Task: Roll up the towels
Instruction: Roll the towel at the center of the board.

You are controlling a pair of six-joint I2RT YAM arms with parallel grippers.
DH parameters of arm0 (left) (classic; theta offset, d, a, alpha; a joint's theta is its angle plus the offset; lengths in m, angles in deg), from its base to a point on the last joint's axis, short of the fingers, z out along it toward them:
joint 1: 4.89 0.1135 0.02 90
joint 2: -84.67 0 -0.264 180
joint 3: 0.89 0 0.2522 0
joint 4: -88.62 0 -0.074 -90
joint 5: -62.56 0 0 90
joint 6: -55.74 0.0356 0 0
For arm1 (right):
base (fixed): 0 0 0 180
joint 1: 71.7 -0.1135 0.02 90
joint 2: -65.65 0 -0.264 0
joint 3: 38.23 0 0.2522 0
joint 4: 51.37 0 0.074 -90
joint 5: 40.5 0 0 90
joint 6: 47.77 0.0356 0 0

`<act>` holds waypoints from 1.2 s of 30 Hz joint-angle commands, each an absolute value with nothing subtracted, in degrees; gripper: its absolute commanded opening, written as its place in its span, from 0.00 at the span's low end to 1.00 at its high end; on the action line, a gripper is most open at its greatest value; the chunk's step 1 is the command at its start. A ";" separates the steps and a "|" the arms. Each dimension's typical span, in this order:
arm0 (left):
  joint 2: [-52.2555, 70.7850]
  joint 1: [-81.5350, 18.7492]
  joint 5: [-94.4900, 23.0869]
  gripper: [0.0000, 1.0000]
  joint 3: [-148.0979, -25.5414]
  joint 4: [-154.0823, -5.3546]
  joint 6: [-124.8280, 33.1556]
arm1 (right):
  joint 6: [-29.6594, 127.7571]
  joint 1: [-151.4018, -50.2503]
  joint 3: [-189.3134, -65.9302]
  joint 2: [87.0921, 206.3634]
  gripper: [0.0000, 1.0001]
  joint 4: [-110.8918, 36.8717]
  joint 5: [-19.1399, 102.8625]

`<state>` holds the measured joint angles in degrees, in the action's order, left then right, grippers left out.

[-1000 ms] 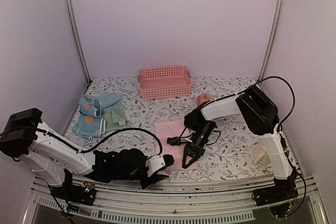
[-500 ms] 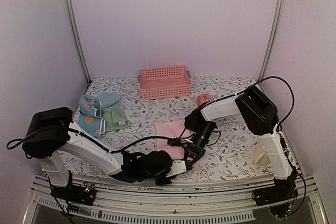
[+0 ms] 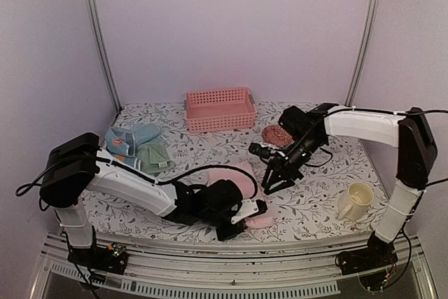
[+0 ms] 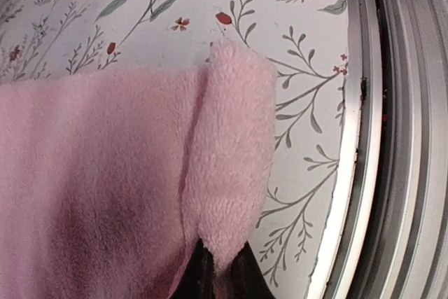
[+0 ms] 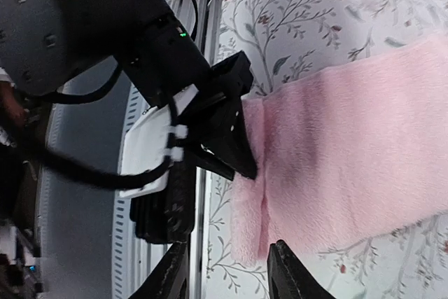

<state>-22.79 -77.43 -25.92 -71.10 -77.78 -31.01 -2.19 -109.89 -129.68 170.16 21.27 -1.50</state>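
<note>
No writing, label, brand name, number or sign can be read in any of the views. The surface (image 3: 315, 204) is printed with leaves and small flowers only, with no letters among them.
</note>
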 commanded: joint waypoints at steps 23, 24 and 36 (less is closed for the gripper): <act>-36.36 -58.74 -73.95 0.00 -74.40 -76.04 -63.91 | -1.60 -131.51 -103.02 160.74 0.46 -21.69 38.39; -36.26 -58.61 -73.94 0.00 -74.23 -76.15 -63.96 | -1.55 -131.59 -102.93 161.83 0.45 -22.30 39.23; -18.29 -57.63 -56.21 0.22 -66.16 -79.52 -54.89 | -2.35 -131.11 -107.50 165.95 0.05 -9.84 25.80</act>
